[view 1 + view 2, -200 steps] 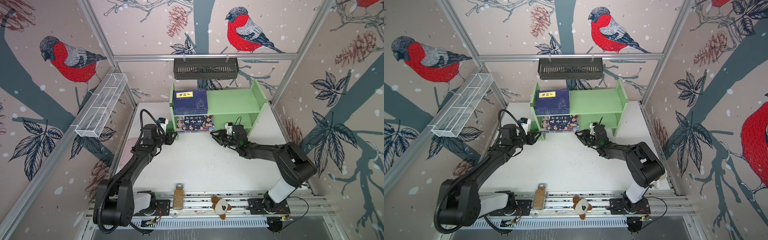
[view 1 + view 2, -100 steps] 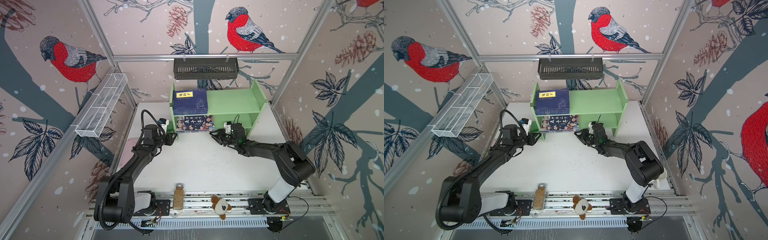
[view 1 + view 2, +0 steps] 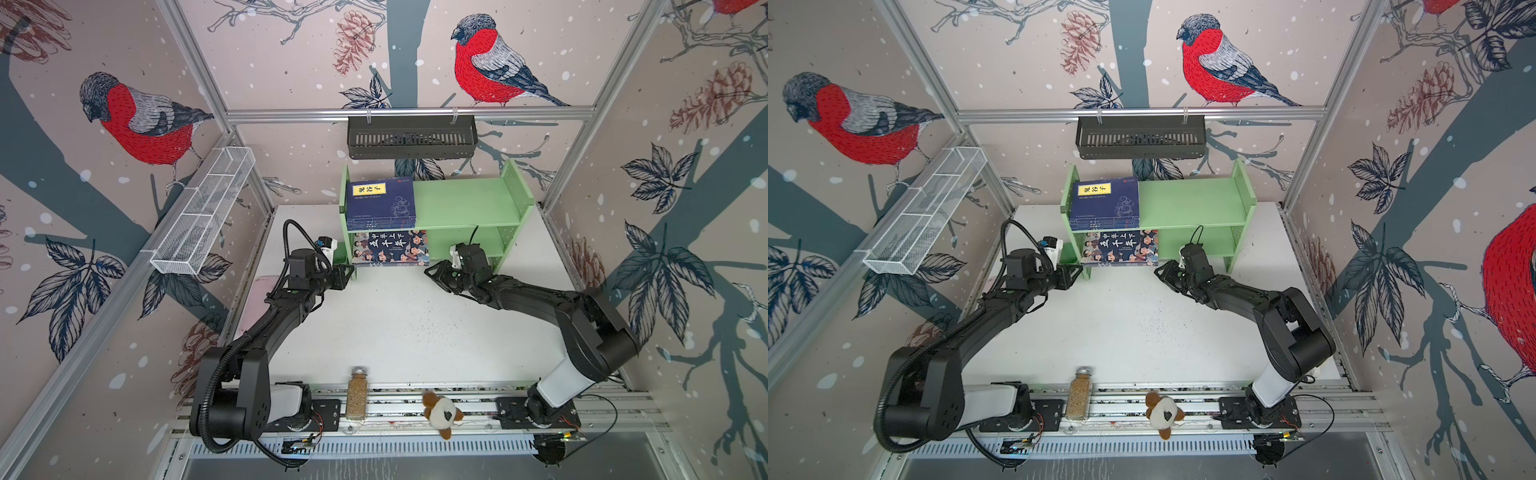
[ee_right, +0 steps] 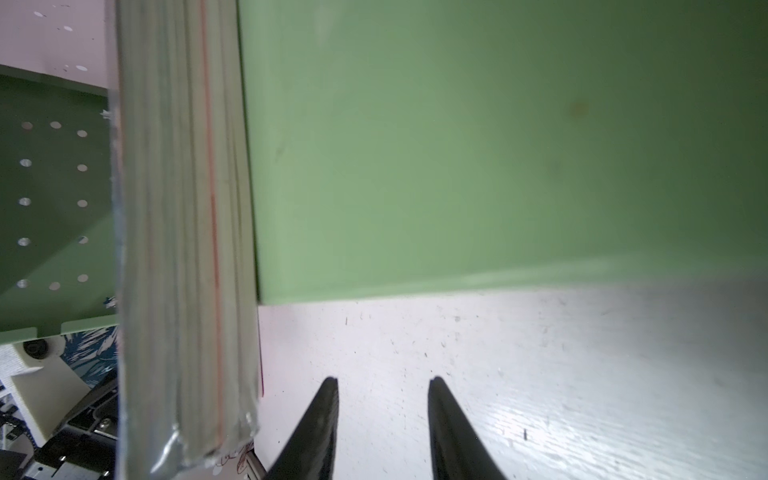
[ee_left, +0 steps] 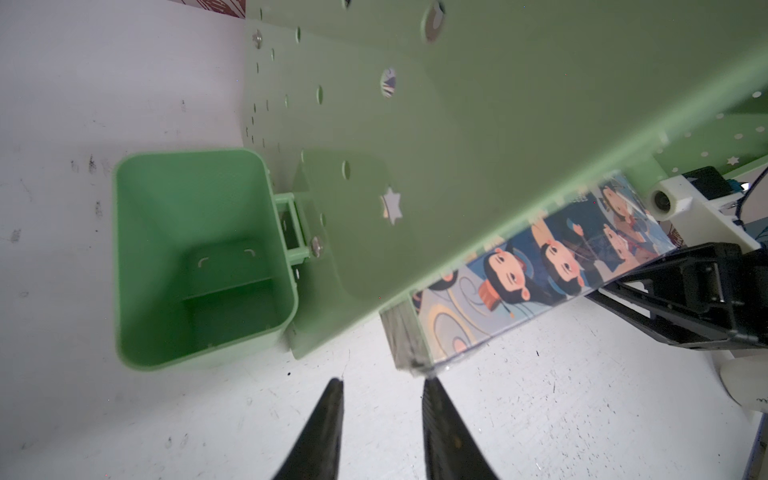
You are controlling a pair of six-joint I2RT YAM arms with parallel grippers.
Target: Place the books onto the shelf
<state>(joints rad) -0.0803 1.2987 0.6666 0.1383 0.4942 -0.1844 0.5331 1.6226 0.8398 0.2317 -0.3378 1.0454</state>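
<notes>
Inspection of the work area in both top views: the shelf (image 3: 465, 203) stands at twelve o'clock on the table (image 3: 395, 324). A flat stack of navy books (image 3: 381, 199) lies at the nine o'clock end of its upper board; the number in the stack cannot be confirmed from above. The cartoon book (image 3: 390, 248) lies flat on the lower board, also at the nine o'clock end, with its near edge projecting past the board toward six o'clock. The left gripper (image 3: 347, 274) sits low at the book's seven o'clock corner and the right gripper (image 3: 432, 272) at its five o'clock corner. In the left wrist view the jaws stand narrowly apart with nothing between them, and one fingertip (image 5: 430, 384) is just beside the book's corner, near the green cup (image 5: 195, 253). In the right wrist view the jaws likewise show a narrow gap over bare table, with the book's page edge beside them, not within. No book shows on the table. Assessment: the task appears nearly complete, with every visible book on the shelf. What is left, at most, is to push the cartoon book fully in and clear both arms.
</notes>
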